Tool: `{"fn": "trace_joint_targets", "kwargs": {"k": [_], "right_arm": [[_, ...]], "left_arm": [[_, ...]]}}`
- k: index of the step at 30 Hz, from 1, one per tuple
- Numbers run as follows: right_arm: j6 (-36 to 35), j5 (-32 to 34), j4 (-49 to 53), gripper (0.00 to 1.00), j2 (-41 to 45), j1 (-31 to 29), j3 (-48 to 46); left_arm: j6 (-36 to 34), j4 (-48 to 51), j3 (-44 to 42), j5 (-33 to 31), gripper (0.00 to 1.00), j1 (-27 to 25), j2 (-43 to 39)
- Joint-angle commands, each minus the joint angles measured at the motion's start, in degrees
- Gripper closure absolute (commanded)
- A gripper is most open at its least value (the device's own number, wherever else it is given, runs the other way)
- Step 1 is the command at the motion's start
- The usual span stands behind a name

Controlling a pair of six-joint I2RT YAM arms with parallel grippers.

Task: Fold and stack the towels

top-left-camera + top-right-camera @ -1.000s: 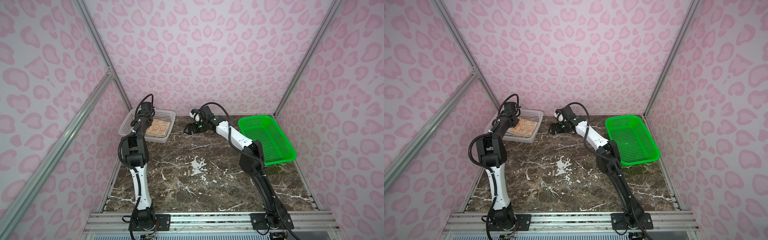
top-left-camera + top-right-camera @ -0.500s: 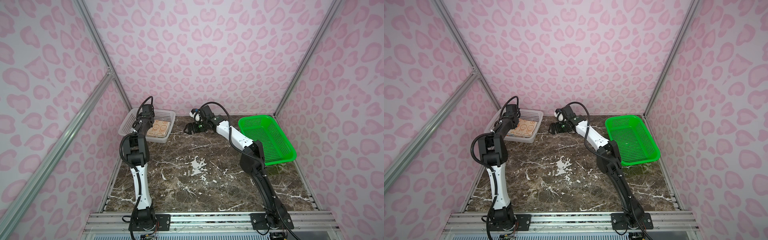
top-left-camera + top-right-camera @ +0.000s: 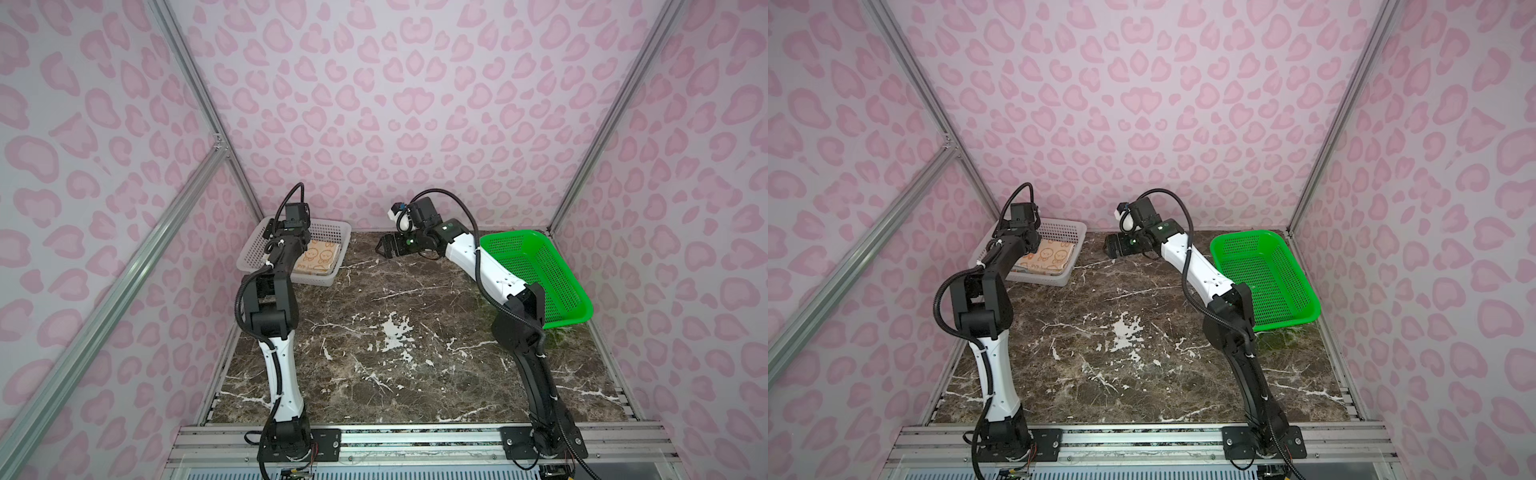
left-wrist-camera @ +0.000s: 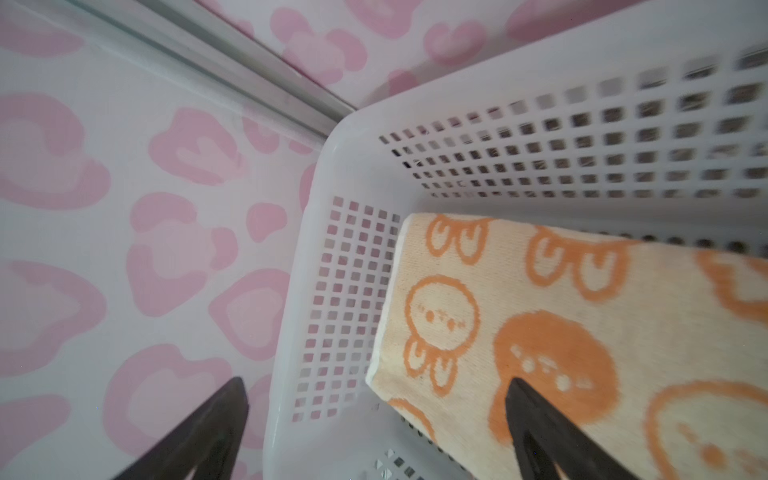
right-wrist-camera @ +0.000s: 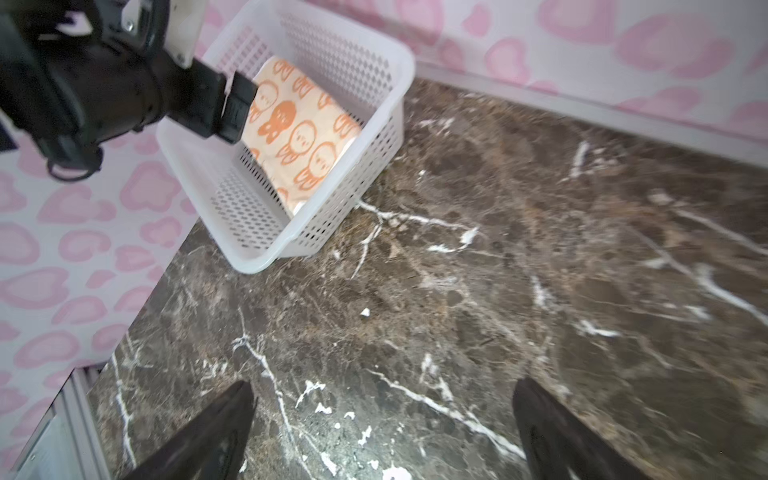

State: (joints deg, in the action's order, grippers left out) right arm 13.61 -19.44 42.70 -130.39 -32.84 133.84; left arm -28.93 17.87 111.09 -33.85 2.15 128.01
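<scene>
**Left gripper standing open over the towel in the white basket**

Arm pose: your left arm is standing up from its base with the elbow bent high. Its forearm is leaning over the white basket [image 3: 328, 226] [image 3: 1064, 226] and the wrist is tipping down into it. Your right arm is stretching long and low, its forearm pointing toward the white basket's open-table side. The right gripper [image 5: 382, 382] is hanging above the marble tabletop [image 3: 395, 353], near that basket but apart from it.

Print: the towel [image 3: 322, 259] [image 3: 1051, 259] [image 4: 582, 332] [image 5: 299, 137] is showing orange rabbit figures on cream, one of them filled solid orange. You are not getting any letters sharp enough to read.

Grippers: the left gripper [image 4: 374, 382] is standing with its jaws spread wide and is gripping nothing. One finger [image 4: 540, 424] is sitting over the towel's corner and the other [image 4: 208, 419] is outside the basket wall [image 4: 345, 291]. The first is not touching the cloth. The right gripper's jaws are just as wide and are holding nothing.

Towel: it is lying folded and flat inside the white basket, toward the wall facing the right arm. A pale edge is showing beneath it, but what that edge belongs to cannot be told. The green basket [image 3: 519, 237] [image 3: 1246, 237] is sitting well apart from the white basket, beyond the right arm.
</scene>
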Motion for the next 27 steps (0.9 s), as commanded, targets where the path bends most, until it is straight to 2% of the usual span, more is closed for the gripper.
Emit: {"fn": "trace_joint_targets", "kwargs": {"k": [1, 4, 7, 11, 15, 18, 22, 25, 27], "right_arm": [[-2.54, 11.79, 5.15, 0.01, 3.64, 1.36, -3.32], [-1.57, 22.53, 5.32, 0.01, 10.16, 2.35, -10.98], [0.84, 27.92, 3.78, 0.01, 17.68, 4.44, -21.10], [4.19, 27.95, 0.14, 0.01, 27.45, 9.50, -36.13], [5.61, 27.25, -1.15, 0.01, 33.11, 14.38, -47.18], [6.25, 24.50, -2.44, 0.05, 34.91, 18.01, -54.98], [6.83, 20.80, -6.17, 0.10, 35.52, 21.42, -62.62], [7.30, 18.53, -8.44, 0.16, 35.16, 22.62, -65.43], [7.23, 18.08, -8.94, 0.18, 34.49, 22.73, -65.94]], "left_arm": [[-0.45, -4.03, -1.40, 1.92, 0.03, -2.93, -10.61], [-3.26, -6.13, -3.42, 0.92, 0.03, -8.28, -14.20], [-7.61, -10.87, -6.56, -1.51, 0.03, -14.92, -16.78], [-8.73, -11.54, -8.61, -1.53, 0.03, -23.84, -18.67], [-7.61, -12.67, -12.53, -1.20, 0.03, -31.69, -20.50], [-2.98, -12.14, -15.26, 1.44, 0.03, -36.62, -22.60], [8.73, -9.80, -18.41, 9.01, 0.03, -40.55, -25.90], [15.50, -10.15, -21.61, 13.24, 0.03, -42.57, -27.73], [17.59, -9.92, -23.12, 14.68, 0.03, -43.82, -28.00]]}}
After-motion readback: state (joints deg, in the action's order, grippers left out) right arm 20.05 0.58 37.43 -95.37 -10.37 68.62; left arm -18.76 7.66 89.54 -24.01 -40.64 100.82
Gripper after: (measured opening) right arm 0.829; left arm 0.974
